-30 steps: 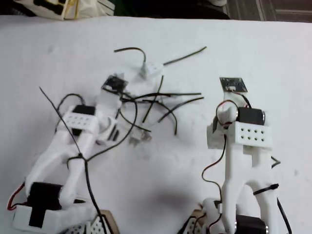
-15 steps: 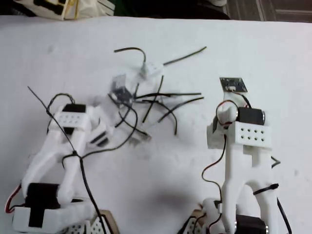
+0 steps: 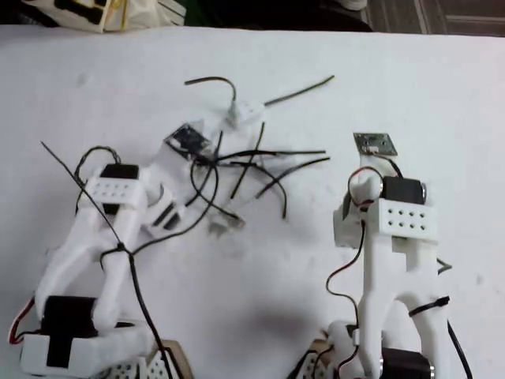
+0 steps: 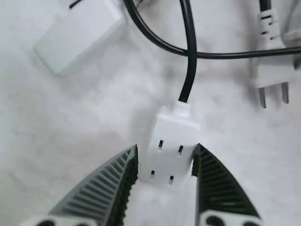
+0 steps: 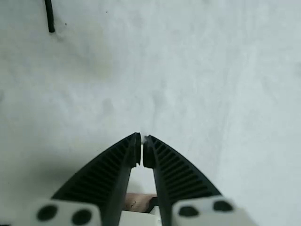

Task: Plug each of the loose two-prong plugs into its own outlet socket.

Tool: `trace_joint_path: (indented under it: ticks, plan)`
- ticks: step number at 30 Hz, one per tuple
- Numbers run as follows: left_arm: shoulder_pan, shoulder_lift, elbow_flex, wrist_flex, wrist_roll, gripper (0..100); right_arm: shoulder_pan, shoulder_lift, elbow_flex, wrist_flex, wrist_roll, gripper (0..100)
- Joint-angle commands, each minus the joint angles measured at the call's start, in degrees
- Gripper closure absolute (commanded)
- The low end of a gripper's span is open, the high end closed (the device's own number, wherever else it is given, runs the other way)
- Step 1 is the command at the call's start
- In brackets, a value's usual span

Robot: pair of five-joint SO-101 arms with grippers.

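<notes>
On the white table, the left gripper pinches a white socket by its sides. The socket lies slots up, its long axis running straight out from the fingers, cord end farthest. The right gripper is pressed together, empty. A plug lies near the socket, parallel to it, prongs pointing the opposite way.

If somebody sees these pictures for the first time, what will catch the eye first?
The tangle of black cords in the middle of the white table stands out first. Next, the left gripper clamps a white outlet socket by its sides, with a loose two-prong plug lying nearby. The right gripper is shut over bare table.
</notes>
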State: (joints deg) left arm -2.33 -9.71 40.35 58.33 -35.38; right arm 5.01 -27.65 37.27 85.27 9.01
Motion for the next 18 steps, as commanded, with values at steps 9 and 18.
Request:
trace_joint_path:
  ticks: [9, 18]
  plan:
    - [0.0, 11.6, -7.5, 4.4, -2.0, 86, 0.2, -1.9, -0.3, 0.7, 0.4, 98.1]
    - [5.1, 15.3, -11.4, 6.6, 8.9, 98, 0.2, -1.9, -0.3, 0.7, 0.4, 98.1]
